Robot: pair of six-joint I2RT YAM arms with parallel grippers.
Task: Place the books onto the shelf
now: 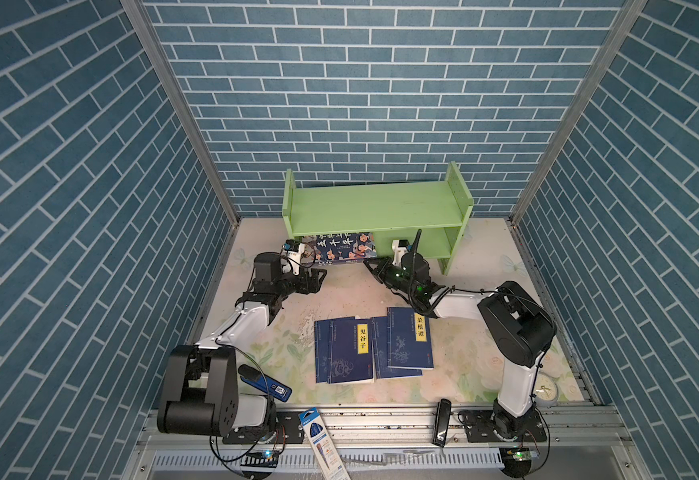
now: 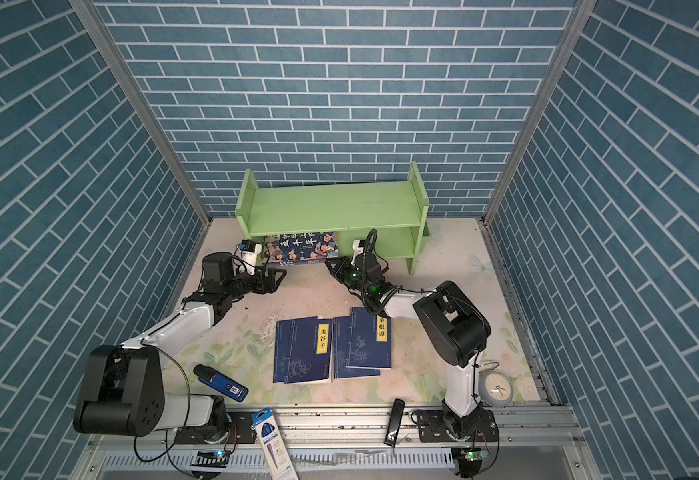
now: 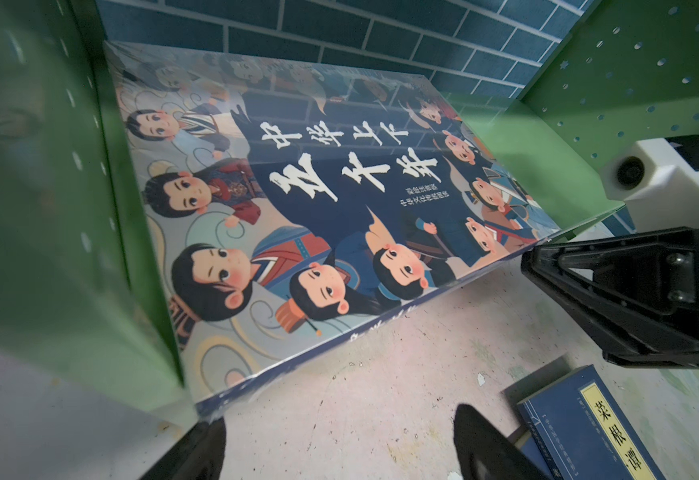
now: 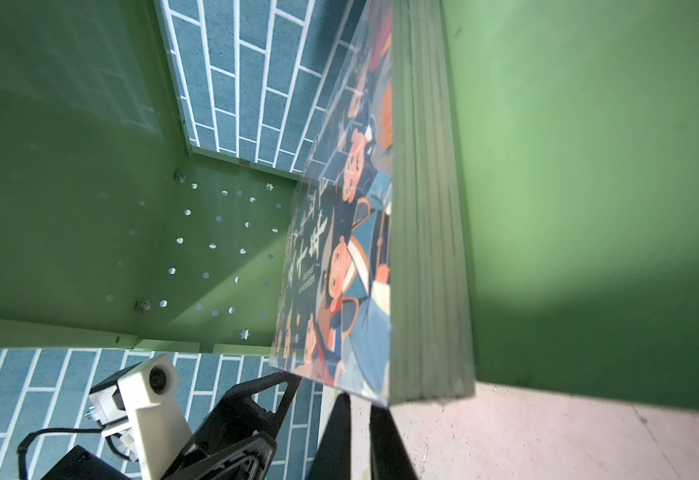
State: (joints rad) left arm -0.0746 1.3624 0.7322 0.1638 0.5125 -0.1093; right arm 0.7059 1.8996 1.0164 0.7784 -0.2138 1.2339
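The large book with cartoon faces [image 1: 344, 247] [image 2: 302, 247] lies tilted in the left end of the green shelf [image 1: 376, 204] [image 2: 335, 204], under its top board. Its front edge sticks out above the mat in the left wrist view [image 3: 339, 199]. My left gripper [image 1: 319, 277] [image 3: 339, 440] is open just in front of the book's left corner, holding nothing. My right gripper [image 1: 369, 266] [image 4: 360, 428] is shut and empty, with its tips at the book's right front corner [image 4: 364, 332]. Several thin navy books [image 1: 344, 353] [image 1: 409, 338] [image 3: 588, 428] lie overlapping on the mat's middle.
A small blue handheld device [image 1: 265, 382] lies by the left arm's base. A pen package [image 1: 323, 440] and a black bar [image 1: 442, 422] rest on the front rail. A grey clock [image 2: 495, 388] stands behind the right arm's base. Brick walls enclose three sides.
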